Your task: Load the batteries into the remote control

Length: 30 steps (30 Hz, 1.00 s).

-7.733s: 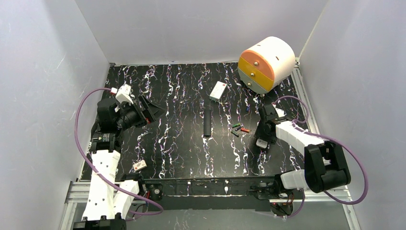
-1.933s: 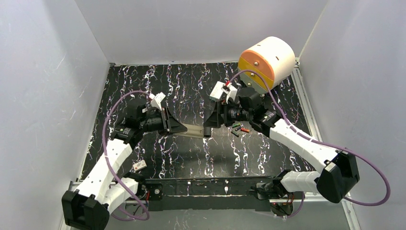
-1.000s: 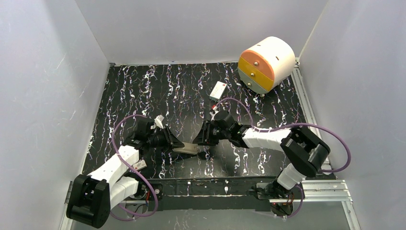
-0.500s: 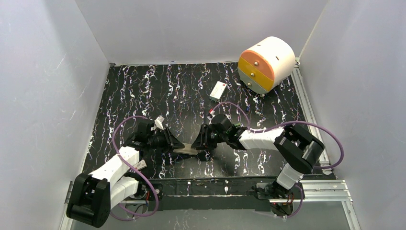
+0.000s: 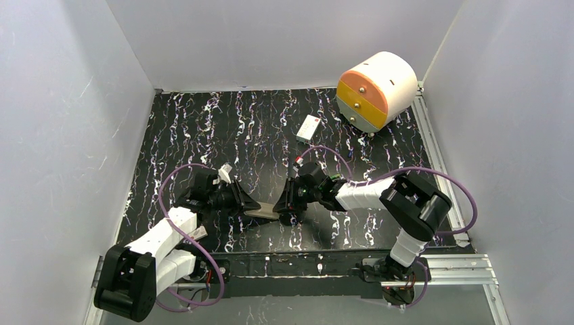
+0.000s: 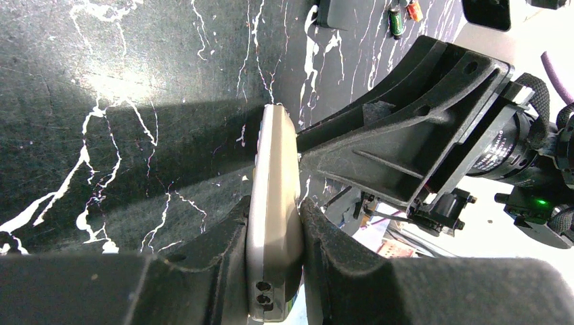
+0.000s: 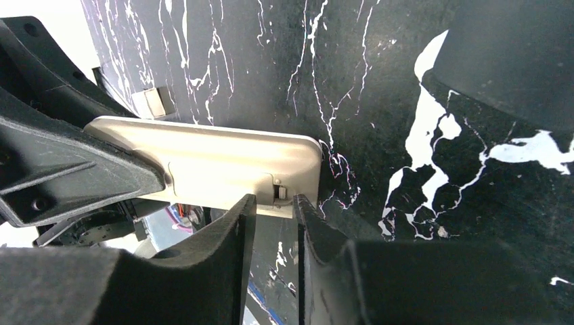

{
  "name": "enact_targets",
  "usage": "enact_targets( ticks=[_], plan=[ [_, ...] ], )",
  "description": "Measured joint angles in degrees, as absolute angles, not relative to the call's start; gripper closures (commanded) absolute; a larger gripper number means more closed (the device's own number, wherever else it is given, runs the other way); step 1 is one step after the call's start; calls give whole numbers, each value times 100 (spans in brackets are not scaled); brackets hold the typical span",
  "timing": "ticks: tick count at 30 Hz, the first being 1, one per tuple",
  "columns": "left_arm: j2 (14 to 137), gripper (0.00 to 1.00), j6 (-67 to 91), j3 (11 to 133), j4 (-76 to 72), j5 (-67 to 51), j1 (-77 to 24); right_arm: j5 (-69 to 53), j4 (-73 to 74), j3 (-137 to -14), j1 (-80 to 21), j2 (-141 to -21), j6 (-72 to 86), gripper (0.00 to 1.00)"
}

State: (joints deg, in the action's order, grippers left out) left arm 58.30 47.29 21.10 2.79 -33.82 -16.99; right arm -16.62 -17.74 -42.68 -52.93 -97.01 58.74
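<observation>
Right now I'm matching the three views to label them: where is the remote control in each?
Top external: remote control low centre, between both grippers.
Left wrist: remote control centre, edge-on, clamped in the left gripper.
Right wrist: remote control centre-left, beige back showing, the right gripper at its lower edge.
Shared landmark: the left gripper clamping the remote control's end.

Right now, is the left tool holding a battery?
No, the left tool is clamped on the beige remote control, while the batteries lie apart on the table.
</observation>
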Motion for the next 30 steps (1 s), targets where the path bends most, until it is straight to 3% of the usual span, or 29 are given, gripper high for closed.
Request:
enact_targets(
  ticks=[19,30],
  plan=[
    [5841,100,4727,2110,279,-3387,-1702,-1645,-1990,-4274,-5306,-9690,5813,68],
    [5839,100,4718,2110,287,-3382,-1702,-1474,-1940,-4276,-5306,-9679,5837,61]
  ],
)
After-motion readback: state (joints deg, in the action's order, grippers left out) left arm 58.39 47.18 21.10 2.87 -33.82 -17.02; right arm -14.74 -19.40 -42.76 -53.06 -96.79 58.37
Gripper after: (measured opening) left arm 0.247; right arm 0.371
